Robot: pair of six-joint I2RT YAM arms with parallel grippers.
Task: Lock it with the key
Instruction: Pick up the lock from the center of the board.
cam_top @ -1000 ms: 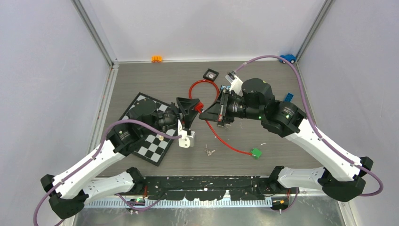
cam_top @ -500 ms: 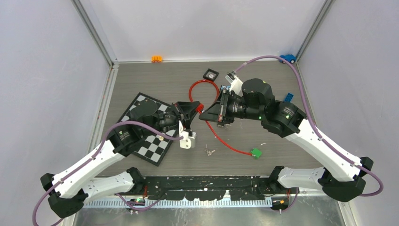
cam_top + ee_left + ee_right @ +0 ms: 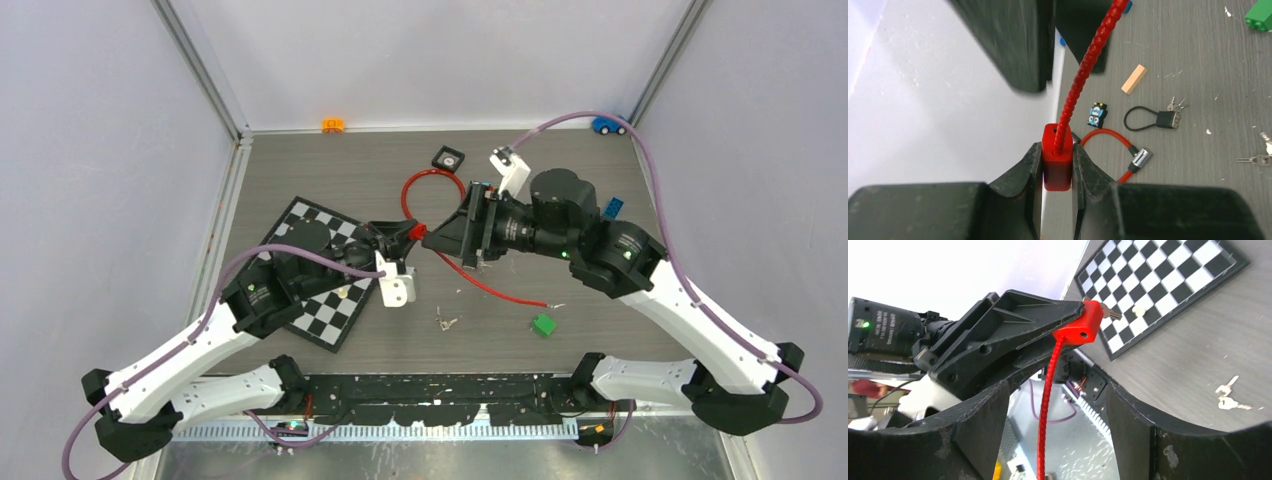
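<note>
The left hand (image 3: 1057, 152) is clamped on the block-shaped body of the red cable lock (image 3: 1057, 167), held above the middle of the grey table (image 3: 330, 170). Unlike the left wrist view, the right wrist view shows a silver key (image 3: 1109, 313) seated in that body. The right hand (image 3: 1058, 427) is spread wide, the beaded cable (image 3: 1048, 400) passing between its fingers. White print on the left arm's motor (image 3: 878, 325) is too small to read.

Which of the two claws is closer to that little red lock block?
Left. The left gripper is clamped on the red lock block, one finger on each side. The right gripper faces the block from across a small gap, open and not touching it.
</note>
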